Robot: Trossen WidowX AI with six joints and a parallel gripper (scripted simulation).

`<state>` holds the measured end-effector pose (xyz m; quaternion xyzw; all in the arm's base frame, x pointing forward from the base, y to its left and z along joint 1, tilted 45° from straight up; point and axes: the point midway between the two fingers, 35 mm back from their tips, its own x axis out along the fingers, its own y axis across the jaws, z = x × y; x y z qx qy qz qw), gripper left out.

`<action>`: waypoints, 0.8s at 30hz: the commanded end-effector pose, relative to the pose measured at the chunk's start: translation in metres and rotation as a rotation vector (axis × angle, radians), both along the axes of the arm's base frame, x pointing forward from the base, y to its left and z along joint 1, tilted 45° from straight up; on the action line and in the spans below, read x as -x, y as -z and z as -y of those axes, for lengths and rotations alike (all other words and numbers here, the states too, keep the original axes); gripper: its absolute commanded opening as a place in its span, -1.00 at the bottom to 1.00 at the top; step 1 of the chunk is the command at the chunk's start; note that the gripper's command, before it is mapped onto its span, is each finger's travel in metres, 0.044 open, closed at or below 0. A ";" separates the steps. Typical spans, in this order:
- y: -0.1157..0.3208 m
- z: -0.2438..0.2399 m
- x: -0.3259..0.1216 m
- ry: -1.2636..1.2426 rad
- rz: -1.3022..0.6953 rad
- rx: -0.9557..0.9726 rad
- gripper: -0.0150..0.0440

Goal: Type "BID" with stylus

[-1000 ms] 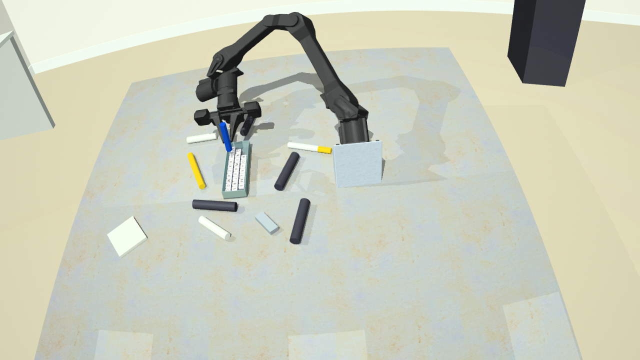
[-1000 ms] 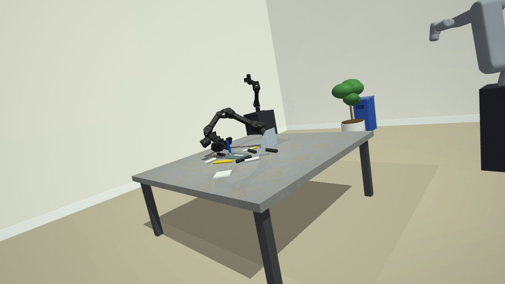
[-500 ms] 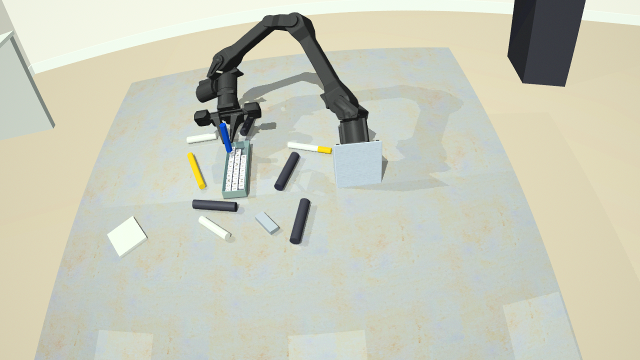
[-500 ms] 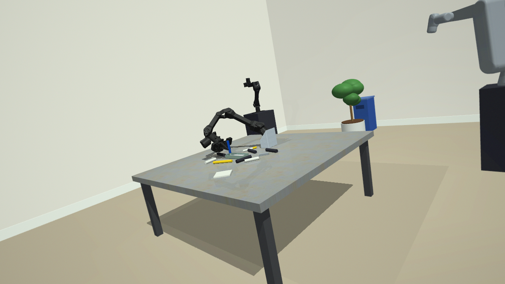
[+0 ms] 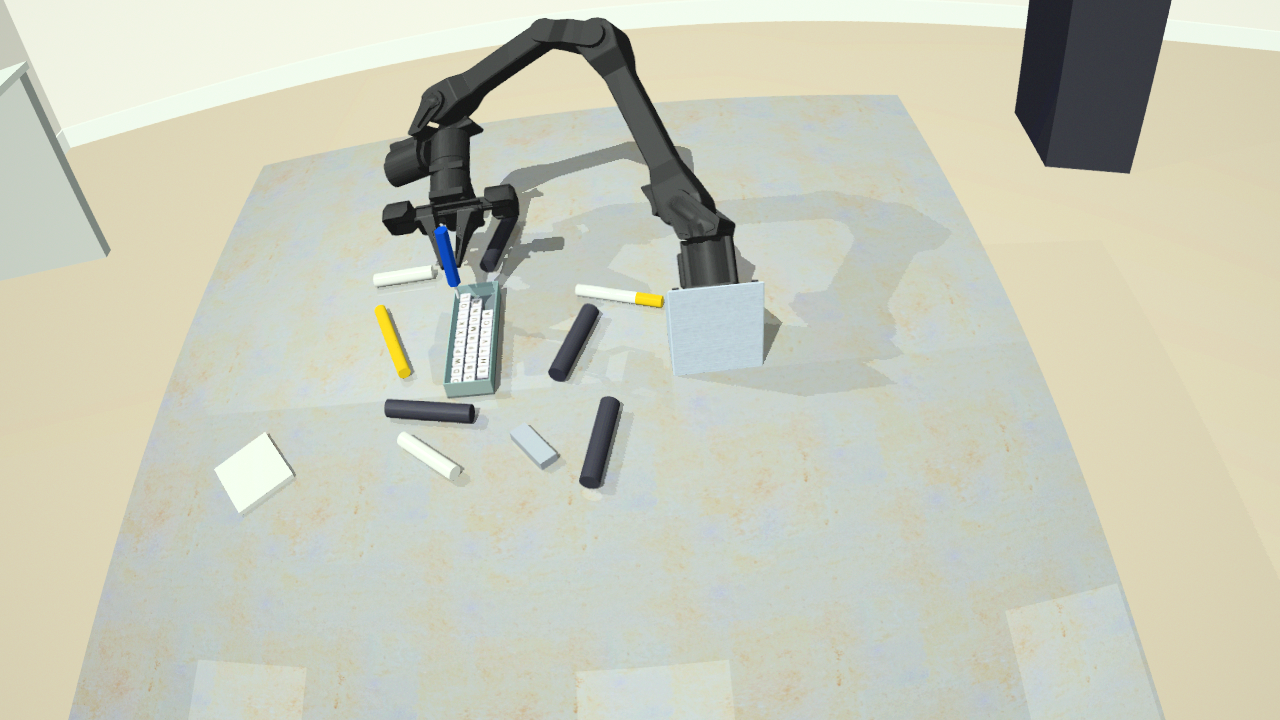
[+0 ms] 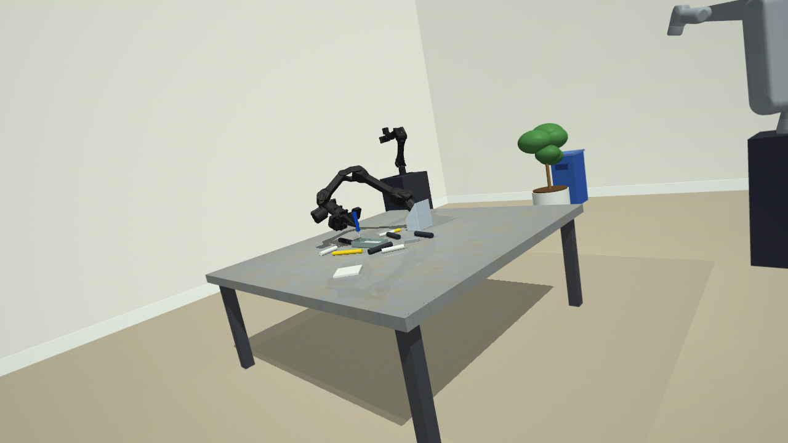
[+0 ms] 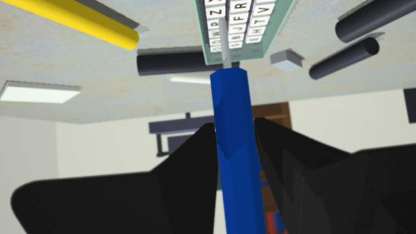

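A slim blue stylus stood tilted in the arm's gripper, both fingers pinching its barrel from opp. sides. Its thin grey tip pointed twd the green-framed keyboard, at the end nearer the gripper per the top view; contact w/ a key couldn't be told. In the wrist view the tip overlapped the keys nr Z & P, w/ the B key & D key farther off; I wasn't readable there. No. of letters typed: unclear. A yellow rod lay beside the keyboard, & a dark rod near its far end. The stylus looked light & stiff, prob. smooth plastic; its flat facets should've helped the pads resist rolling, tho a firm press might've slid or pivoted it. Best hold was prob. mid-barrel or a bit lower, square on opp. facets, fingers clear of the tip & keyboard rim. The narrow tip seemed the weak pt, so straight-down presses & a lift btwn letters made sense.
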<state>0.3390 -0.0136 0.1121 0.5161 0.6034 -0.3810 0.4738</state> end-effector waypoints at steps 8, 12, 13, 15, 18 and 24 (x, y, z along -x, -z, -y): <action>0.007 -0.008 -0.001 -0.002 0.000 0.000 -0.49; 0.023 -0.025 -0.001 0.000 0.002 -0.001 -0.49; 0.028 -0.029 -0.001 0.001 0.002 -0.001 -0.49; 0.036 -0.039 0.000 0.002 0.003 -0.002 -0.49; 0.049 -0.052 0.002 0.004 0.003 -0.003 -0.49; 0.071 -0.076 0.010 0.006 0.005 -0.007 -0.49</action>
